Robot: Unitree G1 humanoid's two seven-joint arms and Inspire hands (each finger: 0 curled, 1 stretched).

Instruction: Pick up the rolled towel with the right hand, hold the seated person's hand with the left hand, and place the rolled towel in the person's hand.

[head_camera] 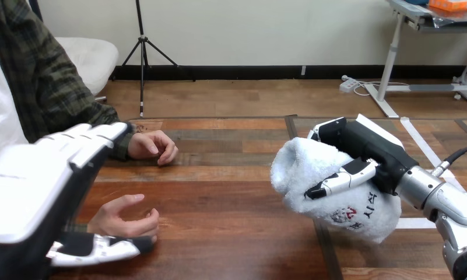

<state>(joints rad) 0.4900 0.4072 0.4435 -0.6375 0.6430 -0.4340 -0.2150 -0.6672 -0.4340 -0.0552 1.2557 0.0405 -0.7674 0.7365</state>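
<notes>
My left hand (38,192) hangs over the left of the table (231,198), fingers straight and gripping nothing. It hides part of the person's hand nearer me (123,219), so I cannot tell whether my thumb touches it. The rolled towel (312,175) looks lifted, with my right hand (368,146) clenched round it. Next, I judge, the left must close on that hand before the towel crosses.

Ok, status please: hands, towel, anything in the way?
Right hand shut on towel, at table's right. Left hand open, beside person's nearer hand, no grip. Nothing lies between.
</notes>
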